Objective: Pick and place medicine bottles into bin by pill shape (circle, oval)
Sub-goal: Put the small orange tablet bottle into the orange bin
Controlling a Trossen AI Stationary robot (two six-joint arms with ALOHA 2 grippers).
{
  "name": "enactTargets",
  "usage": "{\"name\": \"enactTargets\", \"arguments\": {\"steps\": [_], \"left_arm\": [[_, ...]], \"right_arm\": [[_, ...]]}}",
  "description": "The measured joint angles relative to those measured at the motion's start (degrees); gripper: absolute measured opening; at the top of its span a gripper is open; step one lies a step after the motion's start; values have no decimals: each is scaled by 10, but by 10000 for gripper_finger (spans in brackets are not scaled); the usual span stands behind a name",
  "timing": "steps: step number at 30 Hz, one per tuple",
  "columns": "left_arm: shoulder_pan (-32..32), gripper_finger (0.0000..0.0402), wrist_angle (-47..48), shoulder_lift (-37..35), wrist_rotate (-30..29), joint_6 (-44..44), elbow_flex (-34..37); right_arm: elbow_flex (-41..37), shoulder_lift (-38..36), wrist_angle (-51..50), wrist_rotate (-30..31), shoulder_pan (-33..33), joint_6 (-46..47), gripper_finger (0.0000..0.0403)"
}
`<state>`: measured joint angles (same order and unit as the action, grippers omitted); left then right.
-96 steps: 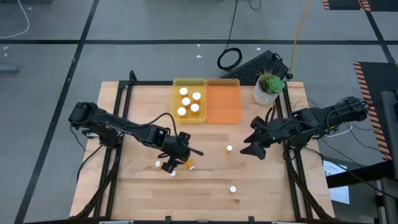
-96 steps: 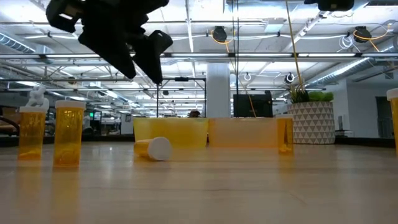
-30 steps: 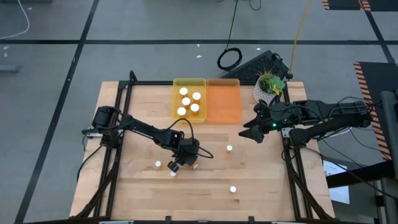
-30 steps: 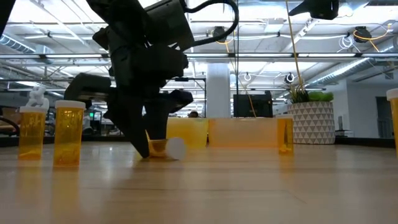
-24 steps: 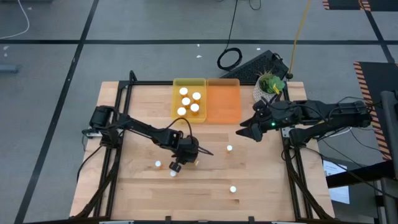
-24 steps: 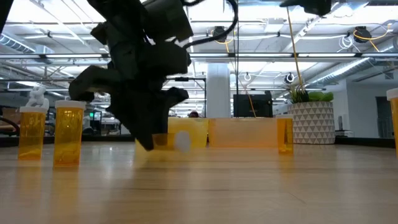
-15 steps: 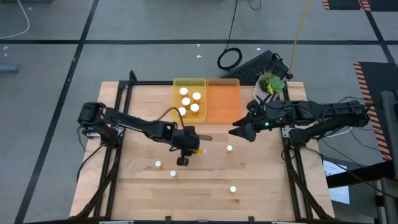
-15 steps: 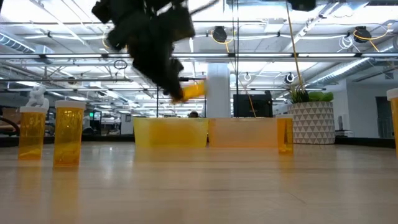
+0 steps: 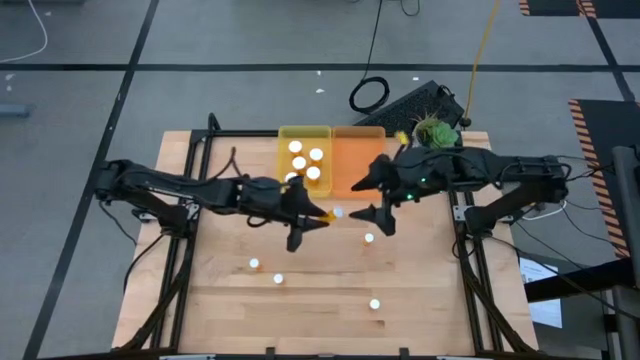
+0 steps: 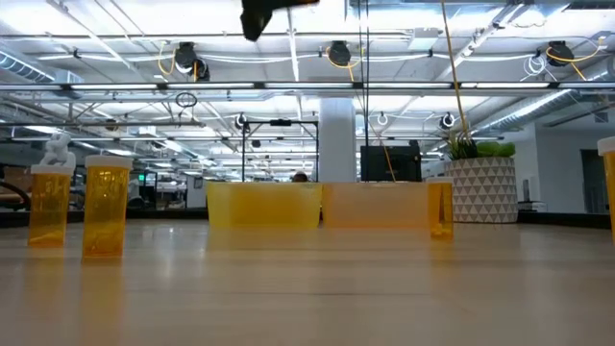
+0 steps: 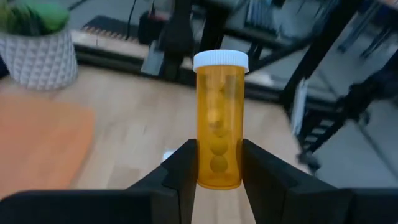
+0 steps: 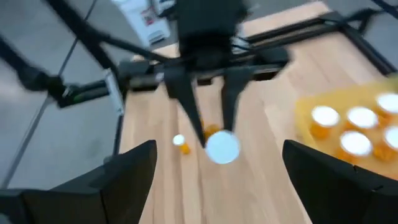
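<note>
Wooden table (image 9: 220,300) from above: left gripper (image 9: 318,215) raised mid-table, clamped on held bottle (image 9: 328,213); right gripper (image 9: 378,195) at its 3 o'clock, spread wide. Yellow tray (image 9: 283,160) at 12 o'clock, five bottles inside. Left wrist: held bottle (image 11: 219,118) upright between fingers (image 11: 181,171), round pills inside.

Beside the yellow tray (image 9: 283,134), which is holding 5 capped bottles (image 9: 304,163), the left gripper (image 9: 318,216) is gripping a bottle (image 9: 331,213). The right gripper (image 9: 368,194) is spreading wide beside the orange tray (image 9: 357,150), facing the held bottle.
</note>
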<state>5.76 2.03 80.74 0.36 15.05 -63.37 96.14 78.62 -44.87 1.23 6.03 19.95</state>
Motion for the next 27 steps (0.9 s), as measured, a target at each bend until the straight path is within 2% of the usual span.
{"name": "enactTargets", "arguments": {"steps": [4, 8, 19, 27], "left_arm": [[1, 117, -25, -14, 19, 7, 0], [3, 117, -15, -15, 31, 20, 0], [11, 118, -22, -15, 51, 0, 0], [11, 118, -22, -15, -5, -3, 0]], "right_arm": [[15, 28, 8, -45, 1, -19, 339], [16, 51, 19, -57, 1, -11, 339], [15, 75, 48, -60, 4, 23, 338], [15, 75, 26, -58, 4, 103, 338]]}}
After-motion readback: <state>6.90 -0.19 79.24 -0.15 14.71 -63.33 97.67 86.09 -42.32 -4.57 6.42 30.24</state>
